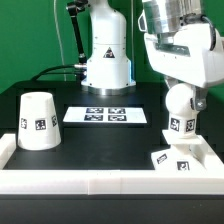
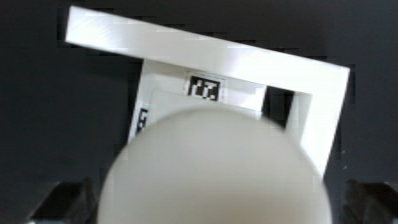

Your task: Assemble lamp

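Note:
My gripper [image 1: 181,101] is open around the white ball-shaped bulb [image 1: 177,112], which stands upright on the low square base [image 1: 178,159] at the exterior view's front right. In the wrist view the bulb [image 2: 214,165] fills the near field between dark fingers [image 2: 43,206], and the tagged base [image 2: 206,88] lies beyond it. The cup-like shade [image 1: 38,121] stands mouth down at the exterior view's left, far from the gripper.
The marker board [image 1: 105,115] lies flat at the table's middle. A raised white rail [image 1: 60,181] runs along the table's front and sides, and the base sits in its front right corner. The robot's pedestal [image 1: 106,62] stands at the back.

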You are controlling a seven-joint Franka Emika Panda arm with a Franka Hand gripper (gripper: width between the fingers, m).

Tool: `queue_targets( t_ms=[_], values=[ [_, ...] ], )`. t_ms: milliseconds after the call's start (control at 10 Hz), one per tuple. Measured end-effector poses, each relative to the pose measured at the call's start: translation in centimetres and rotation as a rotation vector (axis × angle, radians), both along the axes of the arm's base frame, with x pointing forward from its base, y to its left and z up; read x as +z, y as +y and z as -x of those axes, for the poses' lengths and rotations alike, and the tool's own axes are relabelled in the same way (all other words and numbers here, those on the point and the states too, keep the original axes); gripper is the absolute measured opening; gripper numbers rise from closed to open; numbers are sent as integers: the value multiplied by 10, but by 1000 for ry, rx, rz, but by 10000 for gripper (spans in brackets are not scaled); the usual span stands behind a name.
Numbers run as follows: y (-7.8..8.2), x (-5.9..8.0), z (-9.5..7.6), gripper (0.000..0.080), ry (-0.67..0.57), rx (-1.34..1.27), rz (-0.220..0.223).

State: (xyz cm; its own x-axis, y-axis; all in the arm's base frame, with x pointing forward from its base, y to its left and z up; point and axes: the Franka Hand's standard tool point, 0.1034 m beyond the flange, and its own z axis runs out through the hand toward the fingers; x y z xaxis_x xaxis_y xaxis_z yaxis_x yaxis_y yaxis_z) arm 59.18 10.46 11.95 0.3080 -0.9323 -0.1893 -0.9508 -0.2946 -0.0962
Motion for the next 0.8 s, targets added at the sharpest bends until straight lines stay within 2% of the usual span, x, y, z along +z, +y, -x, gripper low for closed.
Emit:
queue_targets(
  t_ms=[300,800],
  values=[
    [2,0,1,699,-67,333,24],
    [3,-2,3,699,-129,638,35]
  ],
)
